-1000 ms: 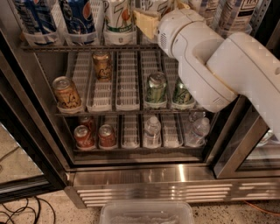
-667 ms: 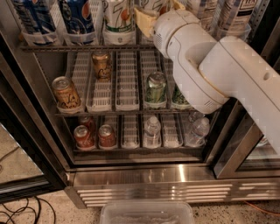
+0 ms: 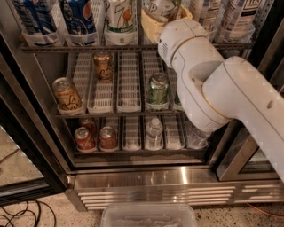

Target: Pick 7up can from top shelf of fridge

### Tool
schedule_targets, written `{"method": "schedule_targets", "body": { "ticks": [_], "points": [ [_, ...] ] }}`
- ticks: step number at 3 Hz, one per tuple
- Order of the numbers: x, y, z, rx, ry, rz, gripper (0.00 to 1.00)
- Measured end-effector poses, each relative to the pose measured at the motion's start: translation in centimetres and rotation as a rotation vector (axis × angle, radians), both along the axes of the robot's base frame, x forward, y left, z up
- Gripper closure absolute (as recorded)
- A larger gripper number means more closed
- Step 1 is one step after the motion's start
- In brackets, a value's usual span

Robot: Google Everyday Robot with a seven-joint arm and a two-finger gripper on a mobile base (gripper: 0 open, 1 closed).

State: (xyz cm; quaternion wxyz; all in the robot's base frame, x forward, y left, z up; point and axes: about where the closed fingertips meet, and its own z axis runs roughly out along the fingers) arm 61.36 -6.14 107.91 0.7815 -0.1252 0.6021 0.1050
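Plainly the 7up can [image 3: 120, 20] stands upright at the front of the top shelf [image 3: 88, 46] of the fridge [image 3: 155, 190]. A Pepsi can [image 3: 80, 17] is just beside it on the picture's left. In the next lane to the right stands a second white can [image 3: 163, 6] with green marks, its label only partly seen.

The robot's hand [image 3: 156, 22] is around the body of that second can, above the shelf rail. Its tan body covers the can's lower part. Whether the hand is spread or pressed together cannot be told, nor whether it touches the can. The arm [image 3: 213, 88] reaches in from the right and hides much of the shelves below.

The step in hand looks like the grasp itself. To do it well, the robot should centre the hand on one can's body, above the rail, and make sure the label is the right one. The cans stand close together, so a skewed approach could knock the neighbour. Once the grip is firm, a small lift would clear the lane's lip, and a straight pull outward would keep the can off the door frame.
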Motion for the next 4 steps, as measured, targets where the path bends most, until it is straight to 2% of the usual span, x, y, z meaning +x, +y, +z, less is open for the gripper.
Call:
{"method": "schedule_targets", "body": {
  "ticks": [4],
  "points": [
    [-1.4,-0.4,0.8,0.045,-0.050,0.036,1.00]
  ]
}}
